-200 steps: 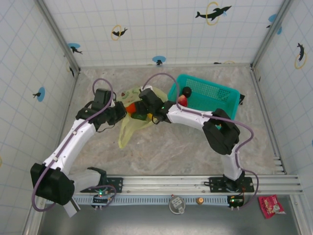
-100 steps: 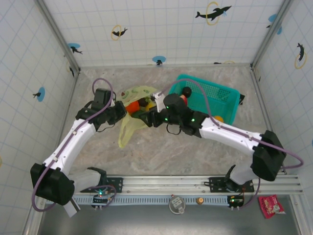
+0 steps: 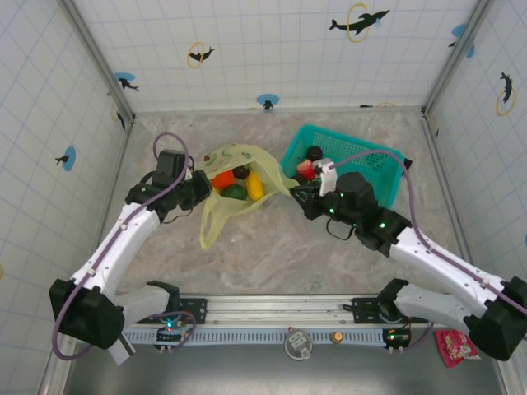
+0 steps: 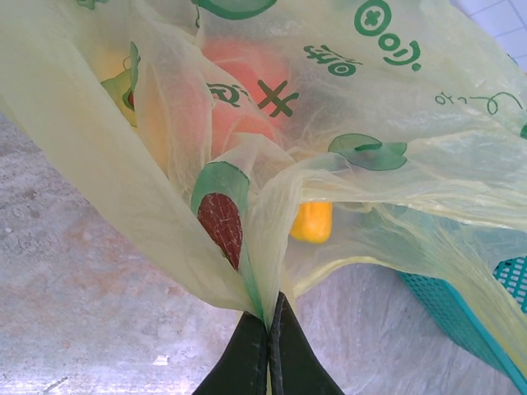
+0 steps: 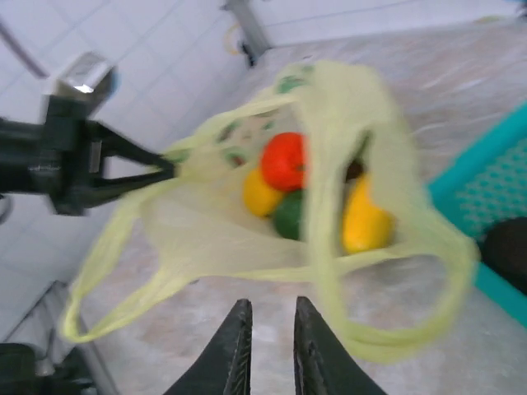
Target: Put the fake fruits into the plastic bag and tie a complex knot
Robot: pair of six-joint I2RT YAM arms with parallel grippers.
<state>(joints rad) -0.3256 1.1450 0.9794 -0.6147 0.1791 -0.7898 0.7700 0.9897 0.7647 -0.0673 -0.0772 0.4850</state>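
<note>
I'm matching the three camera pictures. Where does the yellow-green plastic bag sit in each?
Top external: plastic bag left of centre, between the arms.
Left wrist: across the upper frame, edge pinched in the left claw.
Right wrist: centre, mouth open.
Shared landmark: teal basket, right of the bag in every view.

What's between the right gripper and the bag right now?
Next to nothing, as the right wrist view shows; the right gripper points at the bag with nothing in the way.
</note>
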